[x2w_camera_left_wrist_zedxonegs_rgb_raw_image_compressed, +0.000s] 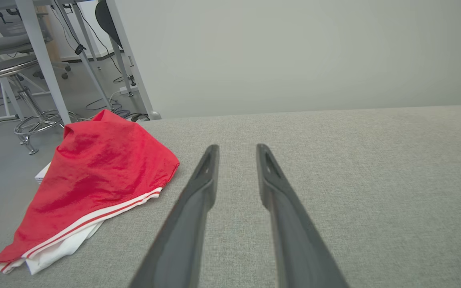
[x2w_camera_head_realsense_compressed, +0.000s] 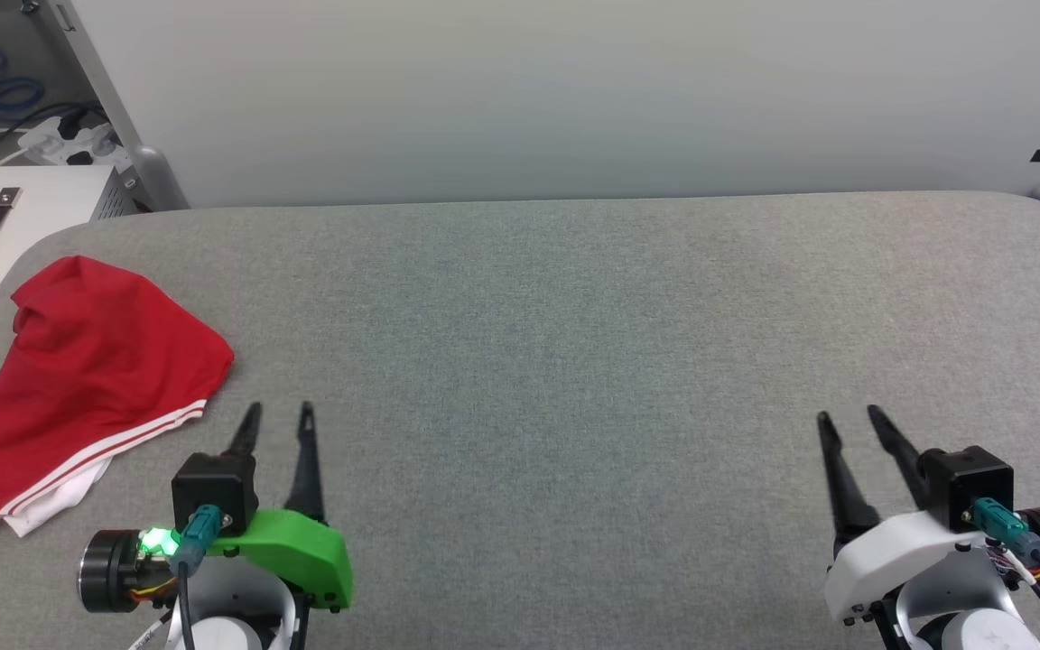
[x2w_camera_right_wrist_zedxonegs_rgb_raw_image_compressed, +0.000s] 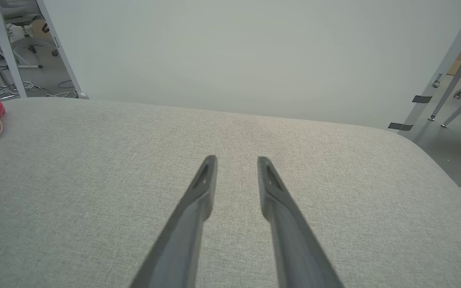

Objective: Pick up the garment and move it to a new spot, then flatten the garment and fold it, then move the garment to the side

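The left gripper (x2w_camera_head_realsense_compressed: 279, 413) and right gripper (x2w_camera_head_realsense_compressed: 848, 417) are seen apart, empty; the garment (x2w_camera_head_realsense_compressed: 96, 361) is bunched at the left, with a stool (x2w_camera_left_wrist_zedxonegs_rgb_raw_image_compressed: 2, 68) beyond it.

There is one garment (x2w_camera_head_realsense_compressed: 96, 361), just left of the left gripper (x2w_camera_head_realsense_compressed: 278, 415). There are two grippers, the other being the right gripper (x2w_camera_head_realsense_compressed: 848, 418), each with two dark fingers (x2w_camera_head_realsense_compressed: 306, 460). One grey padded table (x2w_camera_head_realsense_compressed: 574, 316) lies beneath both.
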### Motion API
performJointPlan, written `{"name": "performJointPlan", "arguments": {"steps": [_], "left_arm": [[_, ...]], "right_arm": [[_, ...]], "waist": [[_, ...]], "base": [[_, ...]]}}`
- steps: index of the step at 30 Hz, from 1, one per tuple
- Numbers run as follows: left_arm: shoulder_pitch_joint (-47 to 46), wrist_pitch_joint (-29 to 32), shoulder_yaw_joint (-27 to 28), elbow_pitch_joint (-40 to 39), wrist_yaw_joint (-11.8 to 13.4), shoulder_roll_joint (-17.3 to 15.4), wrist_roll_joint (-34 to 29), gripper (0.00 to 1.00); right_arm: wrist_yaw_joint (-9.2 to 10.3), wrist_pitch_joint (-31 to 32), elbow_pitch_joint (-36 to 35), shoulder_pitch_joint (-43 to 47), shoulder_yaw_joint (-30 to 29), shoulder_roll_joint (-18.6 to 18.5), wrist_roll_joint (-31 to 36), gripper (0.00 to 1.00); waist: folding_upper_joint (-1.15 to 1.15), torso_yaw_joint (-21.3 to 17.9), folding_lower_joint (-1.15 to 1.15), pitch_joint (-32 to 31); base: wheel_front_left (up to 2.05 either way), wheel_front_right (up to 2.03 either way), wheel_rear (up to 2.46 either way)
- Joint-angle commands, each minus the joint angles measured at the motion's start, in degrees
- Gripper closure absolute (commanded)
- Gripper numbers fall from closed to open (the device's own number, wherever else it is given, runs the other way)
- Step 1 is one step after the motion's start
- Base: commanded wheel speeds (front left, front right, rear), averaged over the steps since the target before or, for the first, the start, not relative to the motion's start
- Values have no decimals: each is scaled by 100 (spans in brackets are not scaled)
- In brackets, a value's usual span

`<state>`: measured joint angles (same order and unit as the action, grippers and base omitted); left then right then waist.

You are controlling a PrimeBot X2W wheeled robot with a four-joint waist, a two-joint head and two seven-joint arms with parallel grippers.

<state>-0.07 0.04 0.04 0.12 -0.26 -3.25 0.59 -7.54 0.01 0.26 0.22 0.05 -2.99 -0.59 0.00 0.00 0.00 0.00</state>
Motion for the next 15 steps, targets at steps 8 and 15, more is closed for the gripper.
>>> {"name": "performJointPlan", "arguments": {"steps": [8, 15], "left_arm": [[9, -91, -12, 38, 0, 2, 100, 0], [22, -175, -26, 69, -5, 4, 197, 0]], "right_arm": [[0, -91, 32, 9, -25, 1, -93, 0], [1, -175, 55, 18, -64, 1, -147, 0]], "waist": [[0, 0, 0, 8], [0, 0, 0, 10]], "base": [[0, 0, 0], [0, 0, 0]]}}
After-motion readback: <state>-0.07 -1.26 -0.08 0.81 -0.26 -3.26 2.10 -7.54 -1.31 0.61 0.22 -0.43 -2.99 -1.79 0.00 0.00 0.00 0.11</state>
